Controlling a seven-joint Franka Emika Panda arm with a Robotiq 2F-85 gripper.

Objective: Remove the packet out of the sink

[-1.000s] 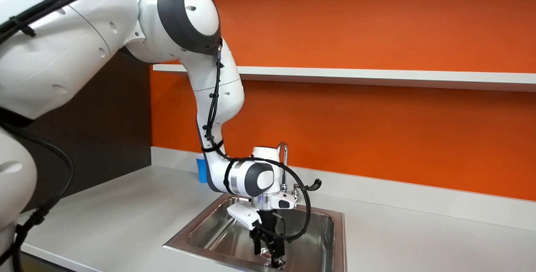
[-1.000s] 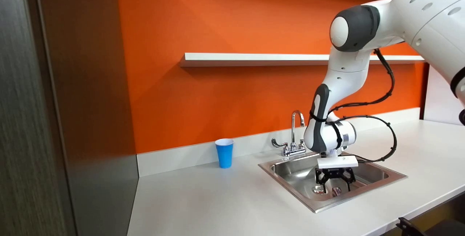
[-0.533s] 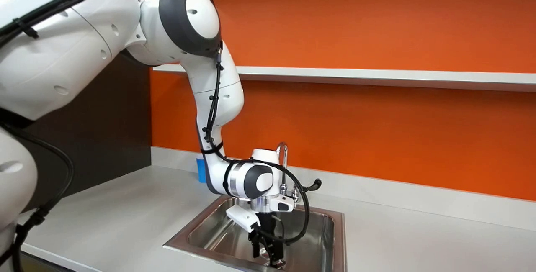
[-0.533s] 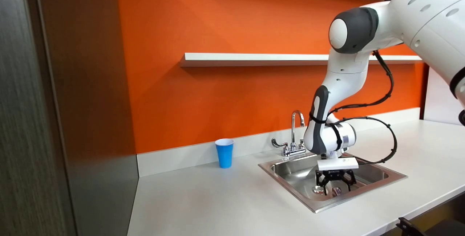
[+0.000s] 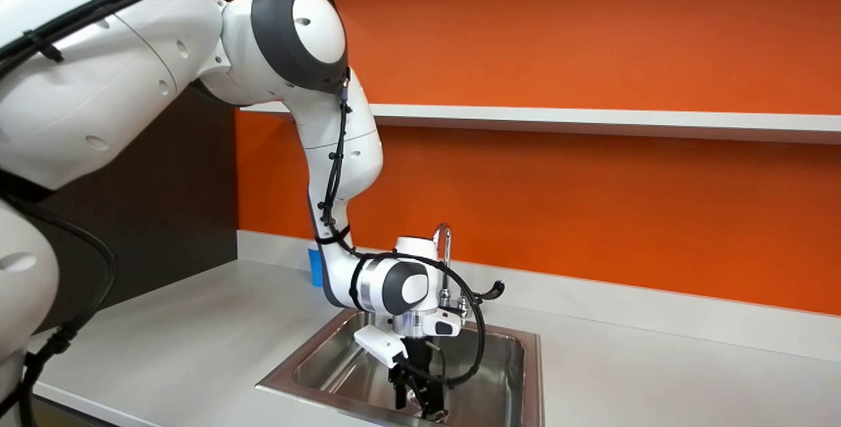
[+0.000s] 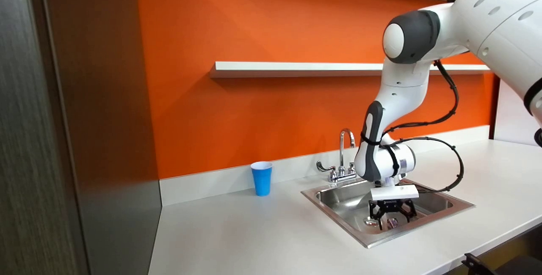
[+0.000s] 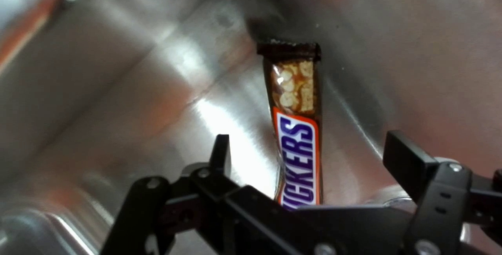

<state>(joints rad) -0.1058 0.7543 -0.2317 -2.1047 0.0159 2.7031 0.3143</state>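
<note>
The packet is a Snickers bar in a brown wrapper [image 7: 298,149]. It lies on the floor of the steel sink [image 6: 332,214], and its lower end is hidden behind the gripper in the wrist view. In an exterior view a small part of the packet [image 6: 393,223] shows between the fingers. My gripper [image 7: 307,147] is open and points down inside the sink [image 5: 533,381]. Its two black fingers stand on either side of the packet, with gaps on both sides; the left one is closer to it. The gripper also shows in both exterior views [image 5: 418,410] [image 6: 394,224].
A chrome faucet [image 6: 342,156] stands at the sink's back edge, close to the arm's wrist. A blue cup [image 6: 262,180] stands on the countertop [image 6: 254,232] by the wall. A white shelf [image 6: 296,67] runs along the orange wall. The sink's drain [image 6: 370,222] is beside the gripper.
The arm and gripper have moved slightly downward, deeper into the sink. The fingers stay open, and the packet and cup have not visibly moved.
</note>
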